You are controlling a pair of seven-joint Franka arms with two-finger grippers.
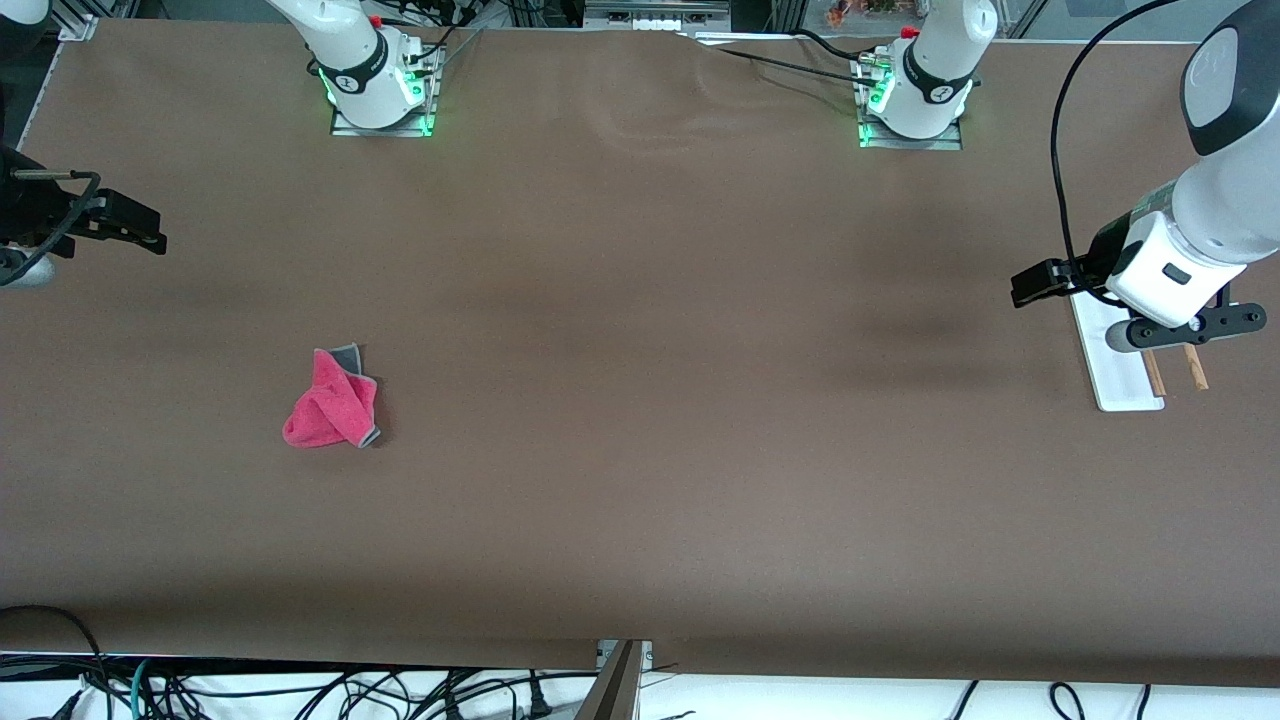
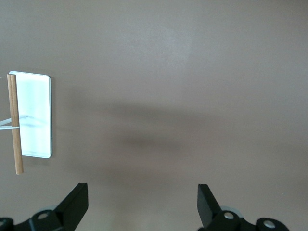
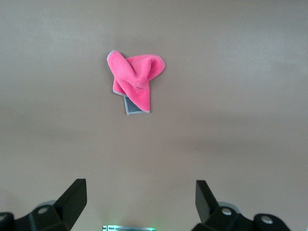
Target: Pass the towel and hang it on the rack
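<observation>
Front view has the towel (image 1: 332, 402) lying crumpled on the brown tabletop (image 1: 640, 400), toward the right arm's end, pink side mostly up with a grey corner and grey edging showing. The rack (image 1: 1120, 385) sits at the left arm's end, a flat white base with two thin wooden rods, and it is well apart from the towel. The left gripper (image 2: 142, 202) hangs in the air over the rack, hiding much of it from the front, so I can't quite make out how the rods are fixed. Its jaws are spread wide and hold nothing. The right gripper (image 3: 139, 202) hangs over the tabletop at its own end, jaws likewise released and empty, the towel lying in its wrist view.
</observation>
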